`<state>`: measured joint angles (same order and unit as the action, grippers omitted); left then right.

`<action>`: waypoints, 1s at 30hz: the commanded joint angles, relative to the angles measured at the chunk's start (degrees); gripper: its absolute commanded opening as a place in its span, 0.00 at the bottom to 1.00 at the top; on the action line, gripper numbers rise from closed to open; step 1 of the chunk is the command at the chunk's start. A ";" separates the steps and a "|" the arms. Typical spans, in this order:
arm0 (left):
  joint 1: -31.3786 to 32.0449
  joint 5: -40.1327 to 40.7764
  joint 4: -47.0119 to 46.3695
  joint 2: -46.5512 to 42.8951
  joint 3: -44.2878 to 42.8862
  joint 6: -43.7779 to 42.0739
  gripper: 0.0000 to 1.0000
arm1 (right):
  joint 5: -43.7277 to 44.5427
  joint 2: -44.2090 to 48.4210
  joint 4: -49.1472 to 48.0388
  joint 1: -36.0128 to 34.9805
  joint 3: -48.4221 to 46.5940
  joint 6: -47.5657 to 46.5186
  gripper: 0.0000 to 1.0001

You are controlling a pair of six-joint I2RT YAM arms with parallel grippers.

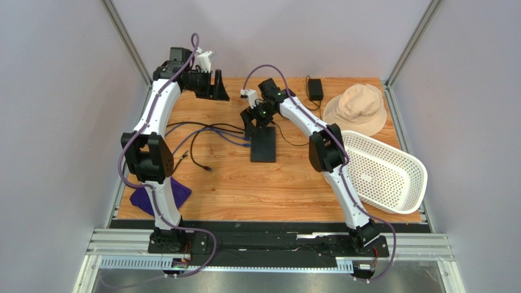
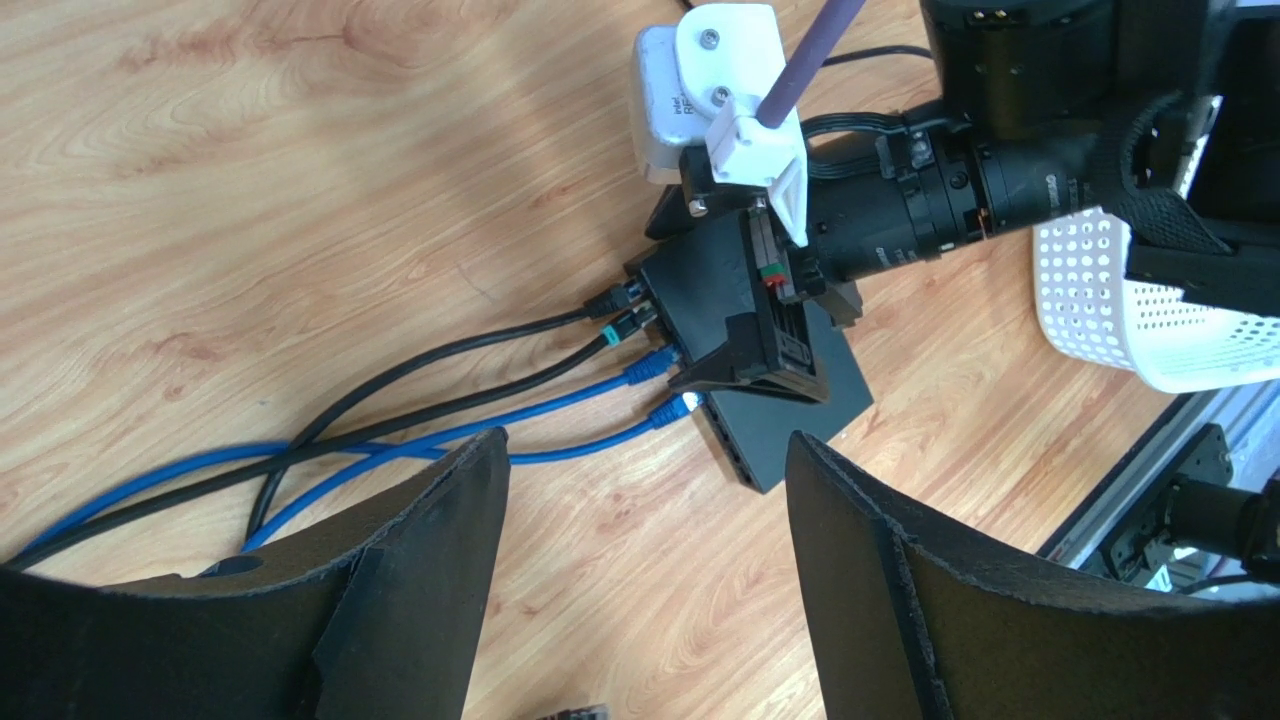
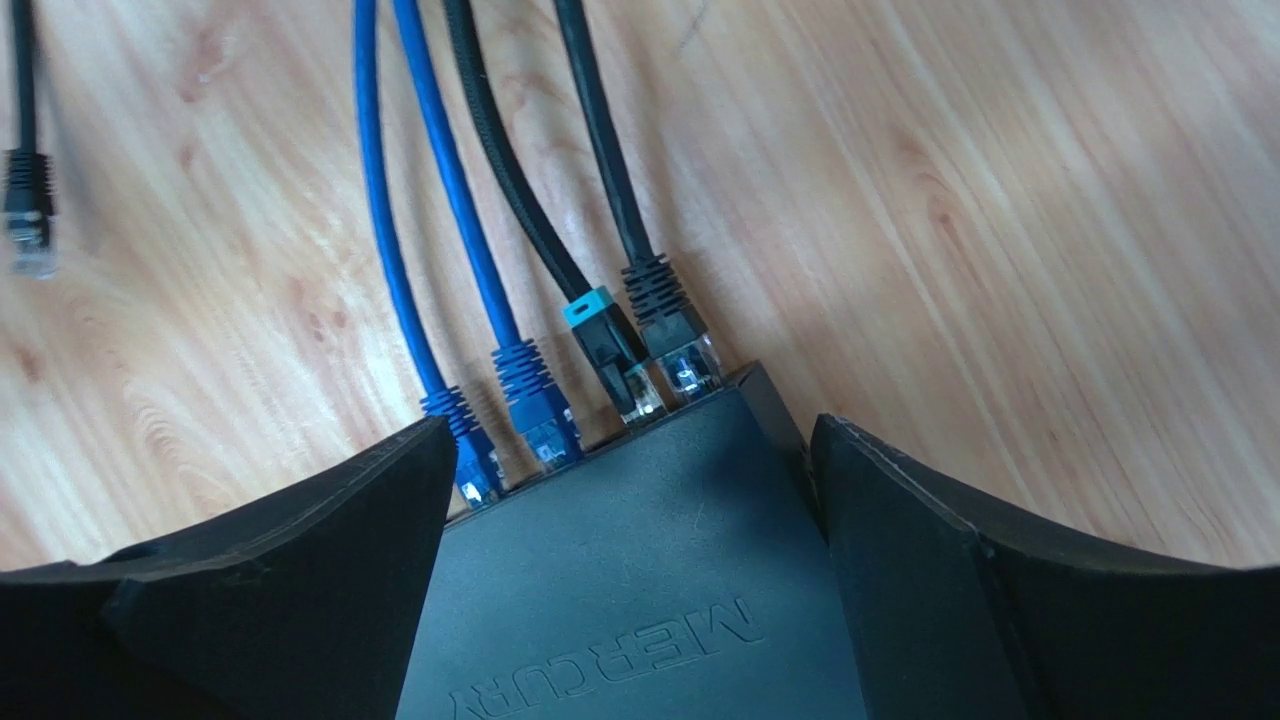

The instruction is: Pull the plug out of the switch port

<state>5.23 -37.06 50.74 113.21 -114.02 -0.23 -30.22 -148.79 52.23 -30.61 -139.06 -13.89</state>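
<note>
Wooden bench (image 1: 232, 183), switch (image 1: 263, 146) at centre, four plugs (image 3: 601, 360) seated.
Right hand (image 3: 631, 450): spread wide, straddling switch's socket end, grasping nothing; contact unclear. Left hand (image 2: 646, 480): spread wide, empty, raised just left of centre, well apart.

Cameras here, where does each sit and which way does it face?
Top external: above and behind the bases, looking down on the table; left arm and right arm show.
Left wrist: held high, looking down at the switch and right arm's wrist; left fingers at bottom.
Right wrist: low over the switch, facing its four plugged cables; right fingers flank it.
Shared: both wrist views show the switch and cables.
</note>
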 commanded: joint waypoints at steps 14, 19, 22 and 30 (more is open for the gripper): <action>-0.05 -7.76 0.40 5.61 -0.67 -6.79 0.76 | -12.24 8.07 4.92 1.77 1.69 0.16 0.89; 0.22 -6.97 12.16 13.53 -11.22 -14.09 0.69 | -5.57 17.64 3.67 3.45 6.86 -1.05 0.89; -0.31 -10.57 13.07 8.54 -3.70 -19.09 0.56 | -0.90 23.27 3.67 4.33 16.08 -1.93 0.86; 1.88 -9.17 21.04 1.65 14.43 -33.08 0.00 | 1.57 28.73 3.85 6.79 34.89 0.25 0.00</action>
<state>5.48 -45.41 64.75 117.25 -100.82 -24.84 -31.18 -119.09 56.12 -24.10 -110.08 -15.92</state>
